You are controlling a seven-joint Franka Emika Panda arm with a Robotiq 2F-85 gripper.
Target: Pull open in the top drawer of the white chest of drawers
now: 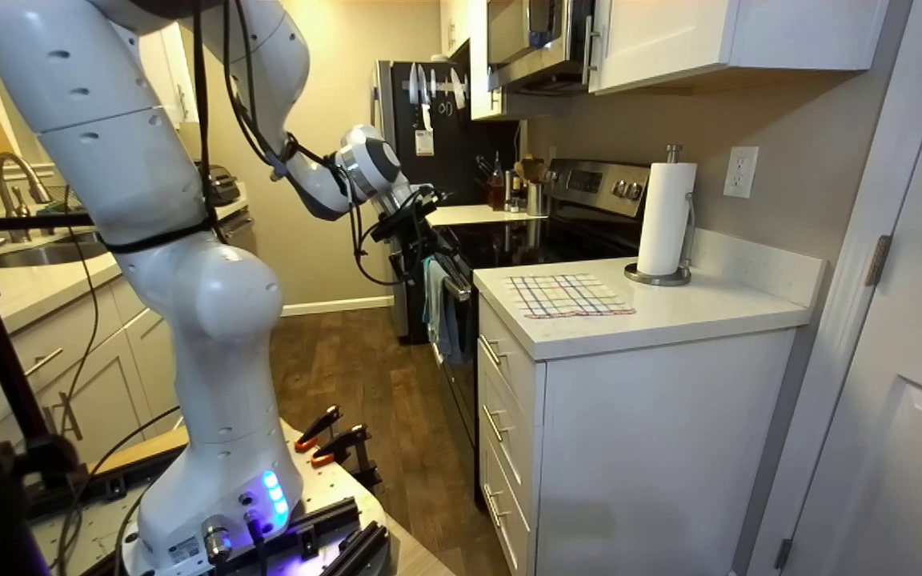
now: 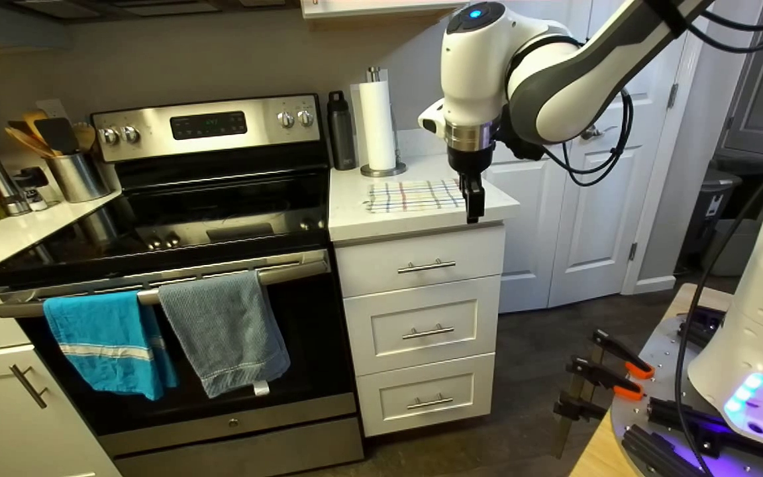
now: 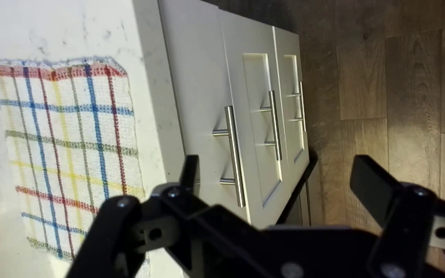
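Observation:
The white chest of drawers (image 1: 653, 448) (image 2: 363, 364) stands beside the stove. Its top drawer (image 2: 375, 265) has a flat white front and is shut, flush with the two drawers below. The top drawer (image 3: 197, 73) also shows in the wrist view, with its metal bar handle (image 3: 233, 154); the handle shows in an exterior view too (image 2: 426, 266). My gripper (image 3: 276, 164) is open with nothing between its fingers. In an exterior view the gripper (image 2: 473, 212) points down near the countertop's front edge, above the top drawer's handle and apart from it. In an exterior view the gripper (image 1: 449, 260) is partly dark and hard to make out.
A checkered cloth (image 1: 569, 296) and a paper towel roll (image 1: 665, 220) are on the countertop (image 2: 355, 222). A dark bottle (image 2: 341, 132) stands behind. The black stove (image 2: 222, 212) with hanging towels (image 2: 229, 331) adjoins the chest. Clamps (image 2: 600, 377) stick out from the robot's table.

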